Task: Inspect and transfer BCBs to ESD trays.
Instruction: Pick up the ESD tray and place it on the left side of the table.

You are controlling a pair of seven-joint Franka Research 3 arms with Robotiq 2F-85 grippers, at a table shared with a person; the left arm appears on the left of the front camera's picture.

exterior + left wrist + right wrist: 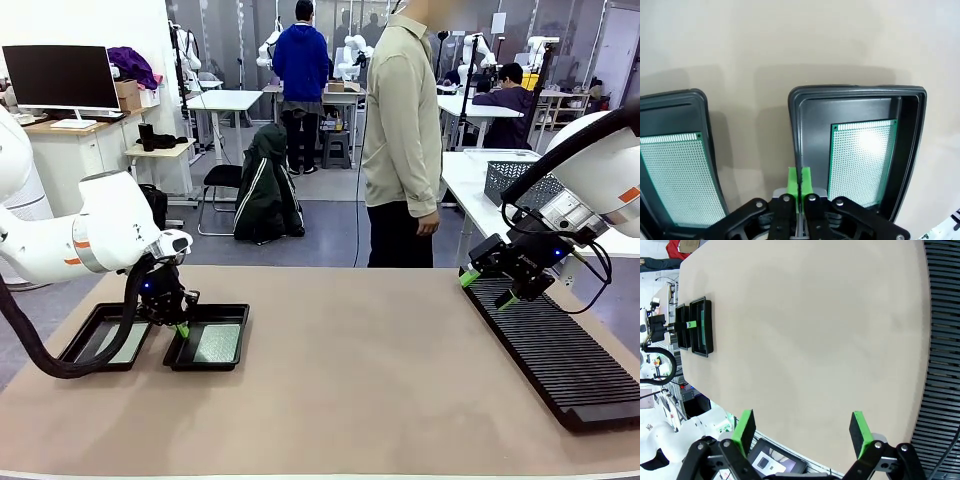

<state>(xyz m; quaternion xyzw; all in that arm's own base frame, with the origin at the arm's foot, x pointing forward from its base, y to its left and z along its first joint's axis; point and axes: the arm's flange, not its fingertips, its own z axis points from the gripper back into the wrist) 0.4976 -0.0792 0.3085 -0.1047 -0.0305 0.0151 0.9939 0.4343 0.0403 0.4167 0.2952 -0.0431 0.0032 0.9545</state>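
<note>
Two BCBs lie flat on the floors of the two ESD trays at the near left of the surface (350, 400): one board (217, 343) in the right-hand tray (240, 335), the other (118, 343) in the left-hand tray (82, 330), the trays side by side and just apart. These are thin perforated green boards, so I judge them light and stiff but easy to scratch or snap, best taken by an edge rather than pressed on the face; lying flush on a tray floor inside a raised rim, an edge is hard to get under. In the front view each board's long axis seems to run near to far, matching its tray, though the foreshortening makes this uncertain; the edge with a row of contacts lies at the far end in the left wrist view. The left hand (799, 181) is shut on the left rim of the right-hand tray, the thin wall pinched between its fingertips. The right hand (488, 288) hangs wide open and empty above the far end of the black slotted rack (560, 360) at the right.
</note>
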